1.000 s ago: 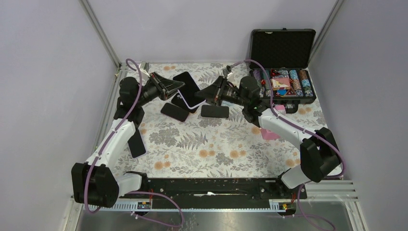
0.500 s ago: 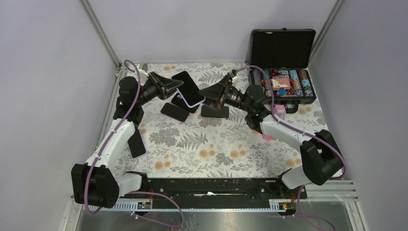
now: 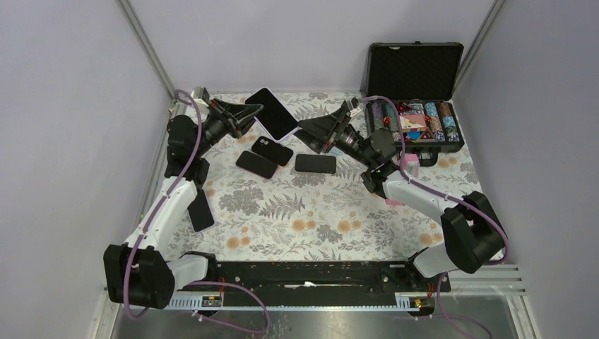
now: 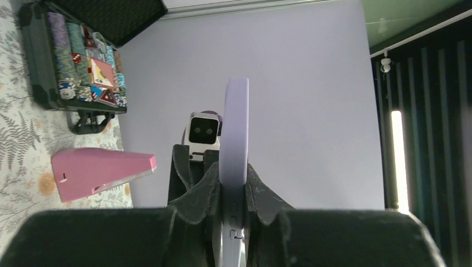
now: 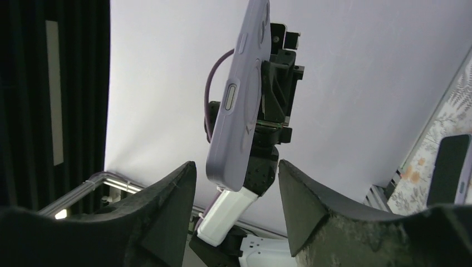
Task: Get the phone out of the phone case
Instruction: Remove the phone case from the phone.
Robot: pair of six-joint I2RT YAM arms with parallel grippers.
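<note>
1. Left gripper [image 3: 256,111]: up off the table toward 11 o'clock. Its jaws are pinched tight on one edge of the phone case [image 5: 239,111], a lavender shell held in the air at a tilt.
2. Phone [image 3: 272,113]: seated in that case, not yet out, its black screen facing up with a lavender rim around it.
3. Right gripper [image 3: 305,131]: raised at about 12 o'clock, nose pointed at the case. Its fingers are spread apart and grasp nothing. From its wrist view the lower end of the case sits in the gap, clear of both fingers.
4. Floral cloth [image 3: 318,219]: three spare handsets [image 3: 315,163] lie flat just below the raised phone, between 11 and 12 o'clock. A lone handset [image 3: 200,210] lies at 9 o'clock, beside the left arm.
5. Black chip case [image 3: 417,120]: at 2 o'clock, lid standing open, with rows of coloured chips inside.
6. Pink object [image 3: 395,198]: at 3 o'clock, partly hidden by the right arm; I cannot tell what it is.
</note>
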